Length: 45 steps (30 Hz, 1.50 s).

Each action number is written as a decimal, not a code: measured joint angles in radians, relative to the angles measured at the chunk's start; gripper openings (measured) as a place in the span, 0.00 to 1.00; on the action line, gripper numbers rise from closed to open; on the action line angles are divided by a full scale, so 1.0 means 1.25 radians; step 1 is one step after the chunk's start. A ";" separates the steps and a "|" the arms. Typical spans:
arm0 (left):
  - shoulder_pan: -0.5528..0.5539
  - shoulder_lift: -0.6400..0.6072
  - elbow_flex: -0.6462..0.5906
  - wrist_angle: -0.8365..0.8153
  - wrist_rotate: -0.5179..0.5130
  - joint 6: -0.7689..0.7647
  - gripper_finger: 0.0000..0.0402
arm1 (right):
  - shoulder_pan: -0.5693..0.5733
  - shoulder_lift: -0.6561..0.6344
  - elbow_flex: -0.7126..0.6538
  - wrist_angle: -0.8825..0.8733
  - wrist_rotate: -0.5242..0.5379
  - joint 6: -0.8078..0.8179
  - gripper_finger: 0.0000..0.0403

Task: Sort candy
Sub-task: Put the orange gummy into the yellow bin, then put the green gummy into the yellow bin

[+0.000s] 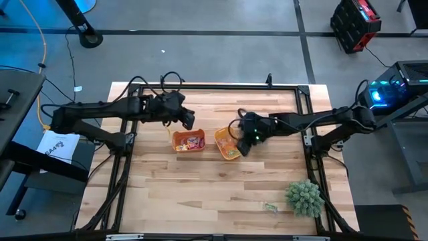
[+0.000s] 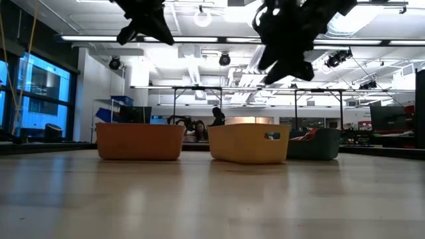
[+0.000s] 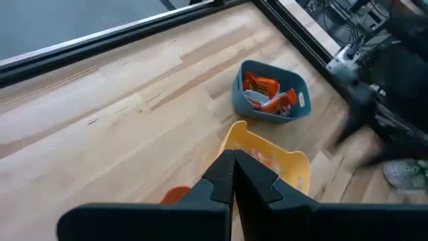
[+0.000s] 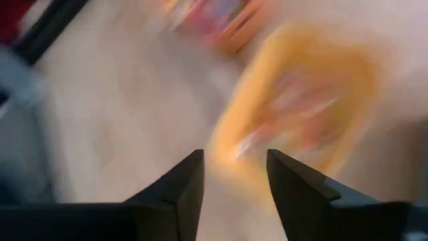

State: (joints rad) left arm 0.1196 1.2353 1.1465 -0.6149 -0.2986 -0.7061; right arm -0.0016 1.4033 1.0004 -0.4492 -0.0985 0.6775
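Candy sits in a loose heap in the orange tray at bench centre, red, pink and yellow wrappers lying every which way, no common long axis. More candy in the yellow tray just right of it; that tray sits skewed, long axis running diagonally toward the near right. Third lot, orange and red packs, lies in the teal tray, piled crosswise, seen from the left wrist view; in the high view that tray is mostly hidden under the right arm. One stray wrapped piece, probably candy but too small to be sure, lies on the bench near the front edge, just left of the spiky green plant ball. Left pincer hovers above the far edge of the orange tray, fingers pressed together, nothing between them. Right pincer hangs over the right side of the yellow tray, fingers spread apart, nothing held. In the low view both pincers are well above the tray rims.
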 joint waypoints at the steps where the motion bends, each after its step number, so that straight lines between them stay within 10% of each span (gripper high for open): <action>1: -0.002 -0.003 0.000 -0.004 0.000 0.002 0.00 | 0.015 0.000 0.000 -0.009 -0.067 0.000 0.41; 18: 0.002 -0.006 0.000 -0.006 0.000 0.051 0.00 | 0.551 0.042 -0.171 0.042 -0.157 0.442 0.40; 30: 0.010 -0.006 0.000 -0.007 0.000 0.051 0.00 | 0.558 0.209 -0.191 0.152 -0.164 0.446 0.39; 35: 0.010 -0.006 0.000 -0.006 0.000 0.052 0.00 | 0.530 0.207 -0.186 0.112 -0.140 0.453 0.13; 45: 0.022 -0.026 0.000 0.041 0.009 0.099 0.00 | 0.306 0.051 -0.045 -0.146 0.061 0.095 0.02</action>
State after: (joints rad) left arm 0.1475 1.2031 1.1461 -0.5630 -0.2879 -0.5827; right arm 0.3809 1.4670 0.9436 -0.6312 -0.0225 0.7964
